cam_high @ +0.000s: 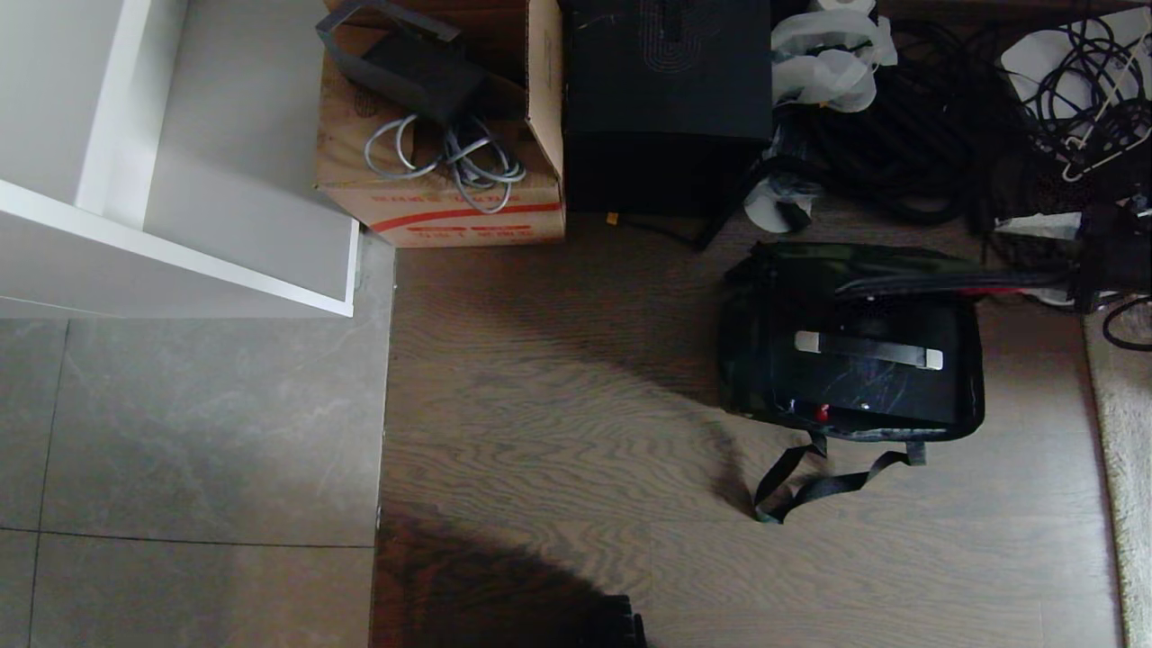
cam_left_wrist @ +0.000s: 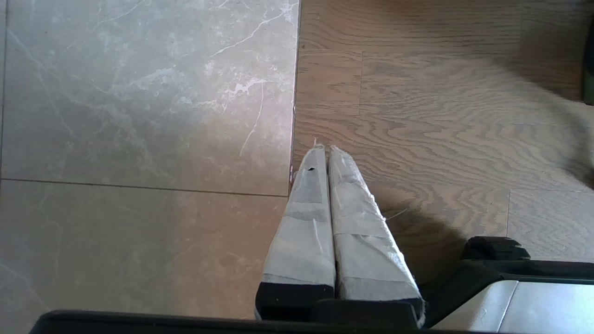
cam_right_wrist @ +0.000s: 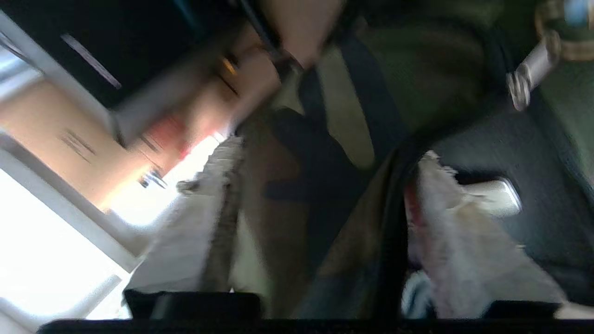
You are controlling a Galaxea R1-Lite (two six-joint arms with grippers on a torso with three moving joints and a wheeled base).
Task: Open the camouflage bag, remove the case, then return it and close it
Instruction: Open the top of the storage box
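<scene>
- Bag (cam_high: 756, 360) open on wood floor (cam_high: 558, 405), black sides, strap (cam_high: 814, 481) trailing in front; camouflage flap (cam_right_wrist: 325, 185) standing up.
- One case (cam_high: 868, 369) lying flat inside: black, silver-ended handle, small red latch.
- Right gripper (cam_right_wrist: 320, 171) with fingers spread either side of flap, not pinching it.
- Left gripper (cam_left_wrist: 325, 150) clenched, empty, over tile seam.
- One cardboard box (cam_high: 450, 198), one black box (cam_high: 666, 99), cable heap behind.

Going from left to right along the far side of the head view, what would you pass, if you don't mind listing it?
White shelf unit → cardboard box with grey cable → tall black box → white plastic wrapping → tangle of black cables.
</scene>
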